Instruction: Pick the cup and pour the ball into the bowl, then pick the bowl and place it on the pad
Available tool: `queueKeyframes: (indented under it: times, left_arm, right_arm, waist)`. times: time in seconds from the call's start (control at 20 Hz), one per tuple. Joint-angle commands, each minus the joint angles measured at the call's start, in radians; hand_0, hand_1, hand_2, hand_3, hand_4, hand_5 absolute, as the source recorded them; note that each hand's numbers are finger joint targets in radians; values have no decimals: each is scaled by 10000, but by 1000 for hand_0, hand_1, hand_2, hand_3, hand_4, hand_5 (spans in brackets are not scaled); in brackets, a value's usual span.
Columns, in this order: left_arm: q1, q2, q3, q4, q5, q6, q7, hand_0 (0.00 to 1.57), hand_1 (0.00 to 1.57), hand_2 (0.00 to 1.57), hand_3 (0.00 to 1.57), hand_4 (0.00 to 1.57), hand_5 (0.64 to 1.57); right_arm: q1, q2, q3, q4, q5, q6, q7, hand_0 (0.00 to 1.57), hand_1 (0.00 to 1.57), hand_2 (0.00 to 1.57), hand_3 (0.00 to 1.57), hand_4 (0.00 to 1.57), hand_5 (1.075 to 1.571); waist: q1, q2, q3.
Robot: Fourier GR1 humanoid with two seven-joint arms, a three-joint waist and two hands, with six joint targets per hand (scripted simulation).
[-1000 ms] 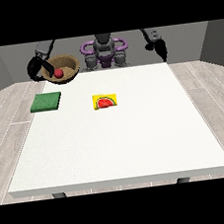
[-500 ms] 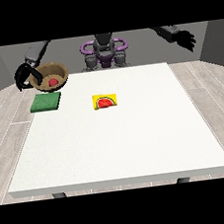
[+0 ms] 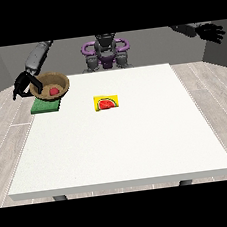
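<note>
We have the bowl at far left, over the green pad, red ball inside. The hand at the view's left has fingers curled round the bowl's left rim. The hand at the view's right is raised off the table, fingers spread, released. Bowl looks rigid and light; we'd keep the rim grip and keep it level, since the ball can roll.

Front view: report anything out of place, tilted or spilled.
Nothing spilled. The brown wooden bowl, red ball inside, tilts above the green square pad, held by the black hand at the view's left. No cup is visible on the white table.
</note>
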State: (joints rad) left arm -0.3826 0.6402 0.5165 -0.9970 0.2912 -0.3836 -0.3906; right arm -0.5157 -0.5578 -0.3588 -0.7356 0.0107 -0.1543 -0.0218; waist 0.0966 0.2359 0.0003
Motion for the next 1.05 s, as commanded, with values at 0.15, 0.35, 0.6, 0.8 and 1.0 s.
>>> queueKeyframes:
  times: [0.15, 0.35, 0.6, 0.8, 1.0]
  left_arm:
    - [235, -27, -52, -382, 19, -3, -110, 0, 0, 0, 0, 1188, 1558]
    - [146, 420, 227, 218, 170, -395, -484, 0, 0, 0, 0, 1174, 1549]
    - [0, 164, -243, -40, 153, -234, 385, 0, 0, 0, 0, 1158, 1547]
    - [233, -1610, -1560, -1960, -119, 681, 1509, 0, 0, 0, 0, 902, 1559]
    - [315, -1568, -1592, -734, -556, 1317, 2314, 0, 0, 0, 0, 902, 1559]
  right_arm:
    - [-245, -871, -644, 1287, 4, -546, 174, 1218, 1218, 1411, 1299, 0, 1553]
    - [-575, -634, -506, 1393, -205, 45, -97, 420, 420, 562, 917, 0, 1518]
    - [-1158, -867, -194, 1592, 1, 184, 970, 0, 0, 140, 93, 0, 1370]
    - [-722, -1293, -110, 2102, 209, 635, 770, 0, 0, 0, 0, 0, 1354]
    - [-1596, 102, 542, 796, -96, 1403, 1479, 0, 0, 0, 0, 476, 1434]
  waist:
    - [247, 281, 7]
    - [166, 401, 0]
    - [232, -328, 1]
    - [220, -1593, 14]
    - [-737, -3483, -18]
